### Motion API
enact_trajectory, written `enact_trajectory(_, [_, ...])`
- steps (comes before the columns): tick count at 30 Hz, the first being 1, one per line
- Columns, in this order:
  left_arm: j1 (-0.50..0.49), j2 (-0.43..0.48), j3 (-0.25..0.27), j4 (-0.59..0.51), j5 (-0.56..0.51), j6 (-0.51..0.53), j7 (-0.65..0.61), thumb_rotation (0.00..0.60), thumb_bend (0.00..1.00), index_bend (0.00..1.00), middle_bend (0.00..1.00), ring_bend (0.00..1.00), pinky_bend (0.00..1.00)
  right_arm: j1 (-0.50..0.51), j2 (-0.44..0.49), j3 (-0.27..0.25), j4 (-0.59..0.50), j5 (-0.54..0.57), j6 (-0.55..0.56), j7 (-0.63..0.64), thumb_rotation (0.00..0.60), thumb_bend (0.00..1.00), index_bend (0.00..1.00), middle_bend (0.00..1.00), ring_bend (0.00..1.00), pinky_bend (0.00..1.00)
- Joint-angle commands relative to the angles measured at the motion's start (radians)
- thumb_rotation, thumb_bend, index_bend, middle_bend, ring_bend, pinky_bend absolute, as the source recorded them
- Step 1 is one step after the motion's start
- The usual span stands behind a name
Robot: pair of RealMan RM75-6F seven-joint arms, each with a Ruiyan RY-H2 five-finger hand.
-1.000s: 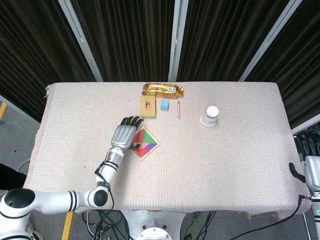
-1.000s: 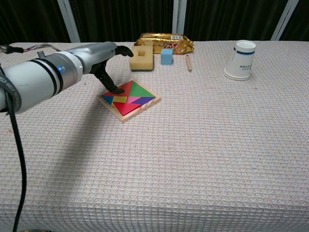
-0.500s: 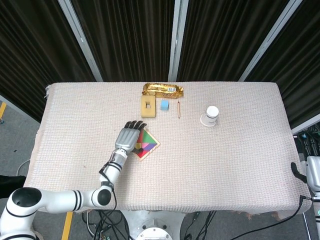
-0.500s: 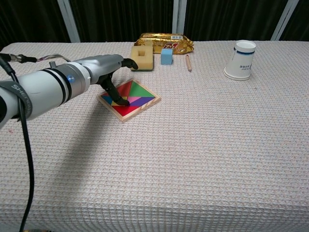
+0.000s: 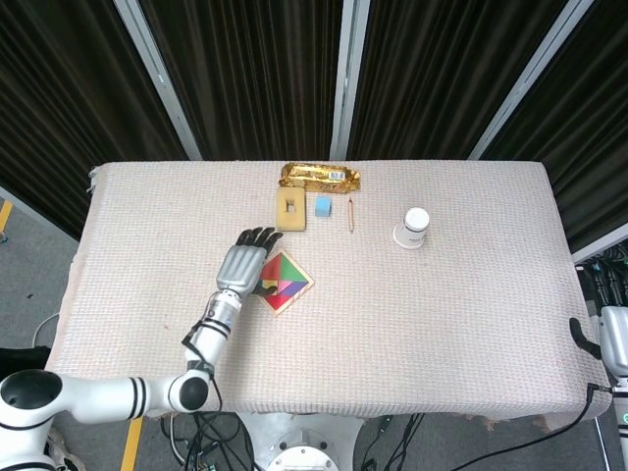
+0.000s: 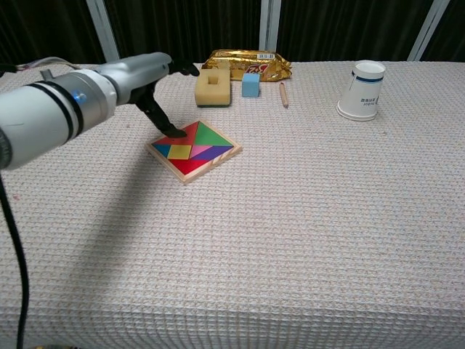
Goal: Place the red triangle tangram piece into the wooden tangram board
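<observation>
The wooden tangram board [image 6: 186,177] [image 5: 280,310] lies left of the table's middle, filled with coloured pieces. A red triangle [image 6: 191,134] [image 5: 274,265] lies flat in its far-left part, and a second red piece [image 6: 190,165] lies at the near corner. My left hand [image 6: 145,78] [image 5: 242,265] hovers at the board's left side with its fingers spread, holding nothing. One dark fingertip [image 6: 175,133] hovers over the left edge of the far red triangle. Part of my right arm [image 5: 610,343] shows low at the right edge, off the table; its fingers cannot be made out.
Along the back stand a yellow sponge block [image 6: 212,87], a small blue cube [image 6: 251,84], a pencil [image 6: 283,94] and a gold snack packet [image 6: 247,62]. A white paper cup [image 6: 362,90] stands at the back right. A woven cloth covers the table.
Half a second ago my left hand's finger pressed down near the board's middle. It has since lifted a little, and its fingertip now hovers over the far red triangle's left edge.
</observation>
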Motion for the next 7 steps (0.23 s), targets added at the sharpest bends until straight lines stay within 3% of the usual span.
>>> enact_trajectory(1, [0.148, 0.122, 0.121, -0.121, 0.204, 0.132, -0.118, 0.600, 0.15, 0.12, 0.06, 0.00, 0.07, -0.003, 0.004, -0.003, -0.010, -0.006, 0.006, -0.007, 0.600, 0.30, 0.00, 0.00, 0.00, 0.00])
enact_trajectory(4, [0.252, 0.200, 0.252, -0.102, 0.383, 0.212, -0.214, 0.600, 0.11, 0.12, 0.07, 0.00, 0.07, -0.004, -0.001, -0.005, -0.018, -0.017, 0.018, -0.018, 0.600, 0.30, 0.00, 0.00, 0.00, 0.00])
enact_trajectory(7, [0.344, 0.270, 0.343, -0.050, 0.504, 0.297, -0.294, 0.600, 0.07, 0.12, 0.07, 0.00, 0.07, -0.006, -0.013, -0.010, -0.021, -0.029, 0.029, -0.030, 0.600, 0.30, 0.00, 0.00, 0.00, 0.00])
